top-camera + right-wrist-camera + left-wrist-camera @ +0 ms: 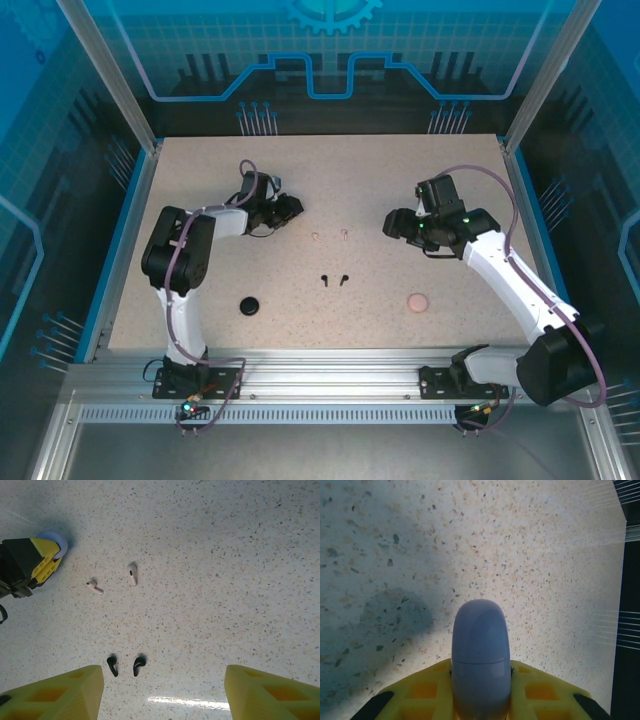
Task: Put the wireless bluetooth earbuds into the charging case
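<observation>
My left gripper [290, 208] hovers at the back left of the table, shut on a closed lavender charging case [481, 650] that stands on edge between its yellow fingers [420, 692]. The right gripper [393, 225] is open, its yellow fingers [65, 695] wide apart with nothing between them. Two black earbuds [112, 665] [139, 664] lie on the table just ahead of it. Farther off lie two pale pink earbuds [94, 587] [132, 574], between the two grippers. In the right wrist view the left gripper [37, 560] shows with the lavender case [56, 542] peeking out behind it.
A round black case [249, 305] lies closed at the front left of the speckled table [450, 170]. A round pink case [417, 301] lies at the front right. Blue rails and glass walls bound the table on three sides.
</observation>
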### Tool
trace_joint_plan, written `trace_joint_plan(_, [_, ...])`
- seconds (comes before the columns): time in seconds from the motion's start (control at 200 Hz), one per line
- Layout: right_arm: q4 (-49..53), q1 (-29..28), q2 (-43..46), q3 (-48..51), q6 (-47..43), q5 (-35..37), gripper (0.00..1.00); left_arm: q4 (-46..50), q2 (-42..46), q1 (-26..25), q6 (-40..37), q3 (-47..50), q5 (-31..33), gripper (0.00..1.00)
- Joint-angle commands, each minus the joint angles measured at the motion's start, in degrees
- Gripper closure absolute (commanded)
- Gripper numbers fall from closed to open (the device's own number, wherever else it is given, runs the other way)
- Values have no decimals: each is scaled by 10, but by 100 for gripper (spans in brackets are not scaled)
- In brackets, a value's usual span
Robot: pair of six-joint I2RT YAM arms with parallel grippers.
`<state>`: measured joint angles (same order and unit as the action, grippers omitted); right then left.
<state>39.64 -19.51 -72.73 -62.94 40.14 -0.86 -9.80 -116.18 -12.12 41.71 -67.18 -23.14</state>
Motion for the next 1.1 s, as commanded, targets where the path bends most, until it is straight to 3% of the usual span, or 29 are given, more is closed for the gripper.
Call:
trace_joint_plan(0.0, [15, -4, 3, 6, 3, 12, 33, 58, -20, 12, 1, -34, -37, 93])
trace_joint_plan(0.26, [34, -6, -10, 5, -6, 24, 30, 133, -20, 32, -30, -53, -17, 53])
trace_joint_plan(0.385, [55, -6, -14, 4, -11, 47, 28, 166, -11, 42, -43, -59, -8, 45])
trace_joint_plan(0.575, [80, -6, -20, 19, 11, 88, 17, 203, 26, 55, -64, -66, 3, 39])
trace_joint_plan(0.825, [90, -9, -9, 51, 28, 105, 16, 263, 101, 81, -115, -74, 17, 31])
trace_joint_plan(0.84, [91, -10, -9, 51, 27, 105, 16, 263, 107, 82, -116, -72, 18, 27])
trace_joint_plan(0.92, [97, -26, -3, 45, 23, 102, 17, 259, 136, 85, -121, -61, 25, 18])
trace_joint_plan(1.026, [112, -71, -2, 29, 28, 112, 18, 256, 165, 85, -129, -51, 31, 14])
trace_joint_plan(1.051, [115, -84, -4, 24, 31, 114, 18, 257, 171, 85, -130, -48, 33, 7])
trace_joint_plan(1.096, [115, -108, -8, 17, 37, 116, 18, 257, 182, 85, -131, -44, 40, 4])
